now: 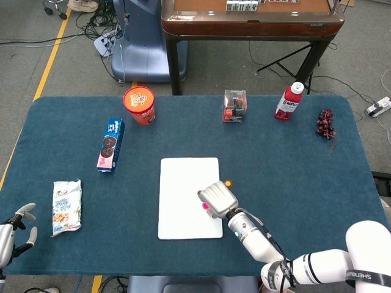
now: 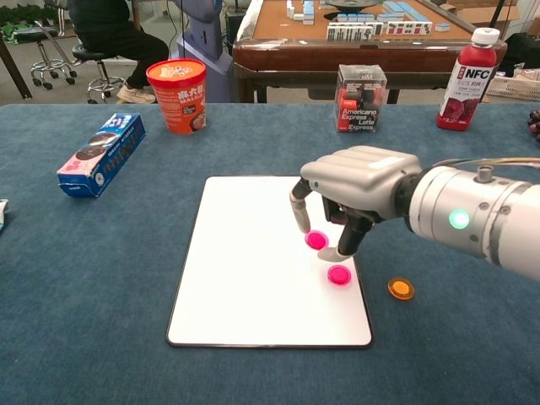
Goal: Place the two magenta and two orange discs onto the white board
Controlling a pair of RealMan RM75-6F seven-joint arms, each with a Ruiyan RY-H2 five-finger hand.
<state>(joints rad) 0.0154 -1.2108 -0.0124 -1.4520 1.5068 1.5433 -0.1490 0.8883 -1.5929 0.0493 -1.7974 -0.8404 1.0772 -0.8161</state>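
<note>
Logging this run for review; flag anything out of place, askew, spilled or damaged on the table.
Nothing stands out. The cup, bottle and coffee box stand upright. The right hand holds a magenta disc over the white board; the two orange discs lie flat off it.

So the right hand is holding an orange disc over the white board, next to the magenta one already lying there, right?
Not quite: the disc pinched in the right hand is magenta, not orange, as the chest view shows. It is over the white board, beside the magenta disc already lying there.
</note>
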